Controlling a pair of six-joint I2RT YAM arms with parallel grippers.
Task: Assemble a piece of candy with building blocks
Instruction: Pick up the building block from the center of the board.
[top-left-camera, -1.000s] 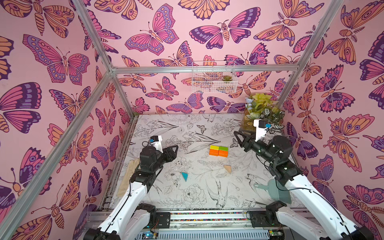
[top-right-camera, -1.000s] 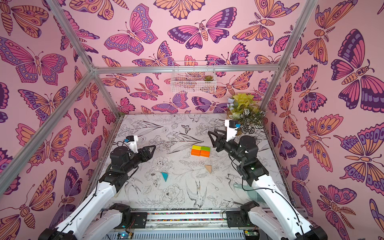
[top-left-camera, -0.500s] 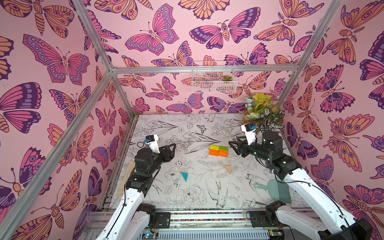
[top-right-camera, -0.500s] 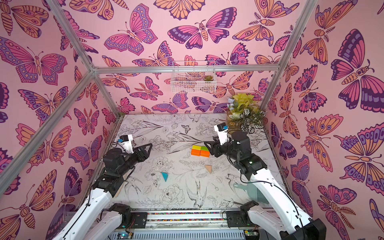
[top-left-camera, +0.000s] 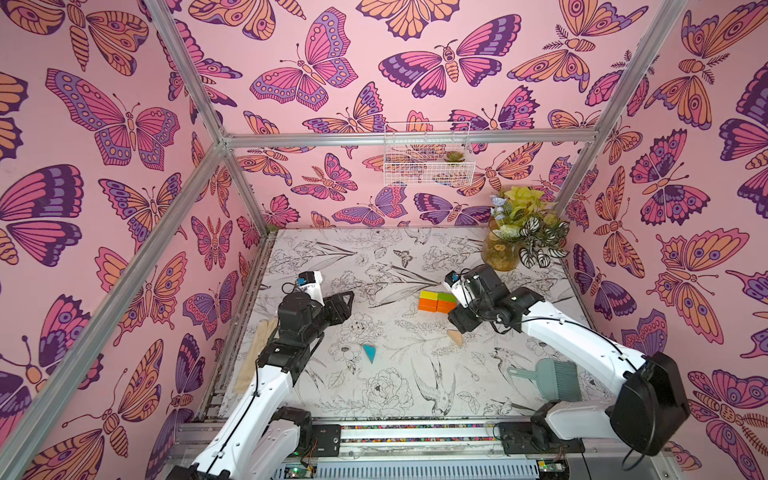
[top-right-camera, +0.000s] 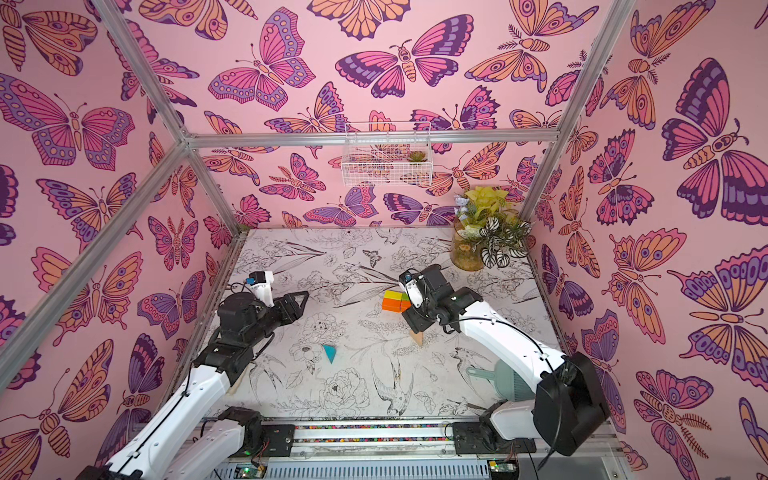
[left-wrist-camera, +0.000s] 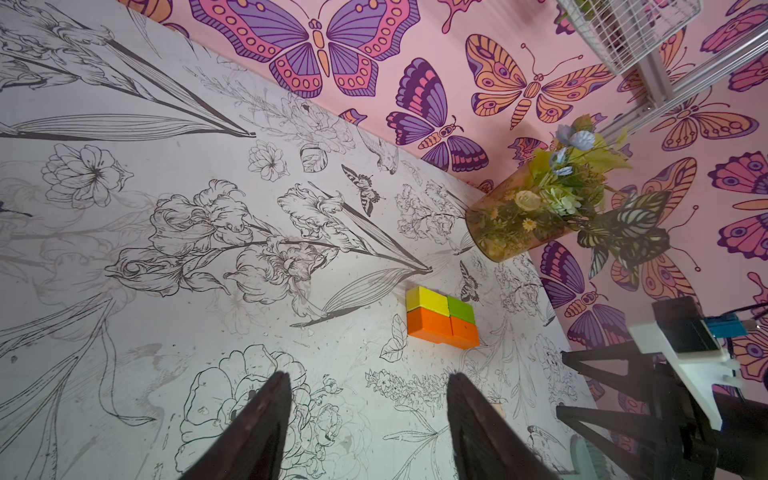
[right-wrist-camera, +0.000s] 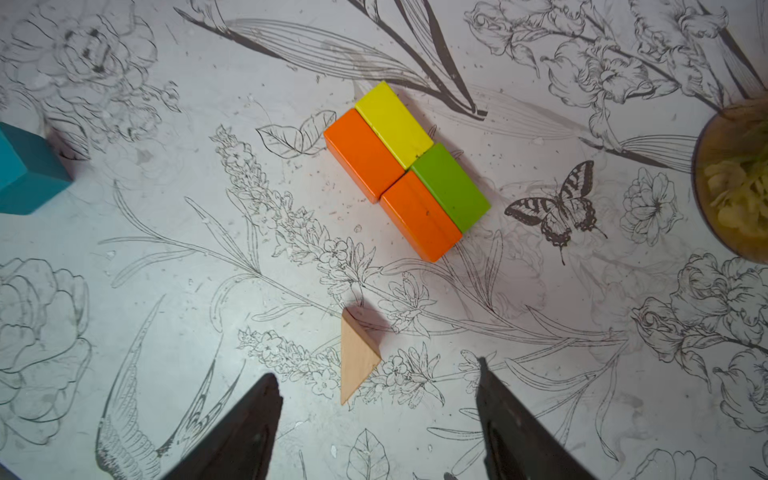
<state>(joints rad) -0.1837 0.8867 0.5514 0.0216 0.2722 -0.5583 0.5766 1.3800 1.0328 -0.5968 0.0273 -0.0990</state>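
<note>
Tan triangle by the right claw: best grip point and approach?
Top-down with the right claw. The tan triangle lies flat, triangular face up: probably pinch its long straight edge against the opposite corner; the two short sides slant and would likely slip.

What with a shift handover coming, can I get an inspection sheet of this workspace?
Surface: floral-print table, small specks.
Job's things: four bricks joined as a rectangle; tan triangle and teal triangle loose, apart from it.
Clutter: dustpan and brush, wooden sticks at the left edge, flower vase.
Grippers: left pincer open, empty; right pincer open, empty, near the tan triangle.
Cables: black cables along both arms.
Surroundings: butterfly walls, wire basket on the back wall.
</note>
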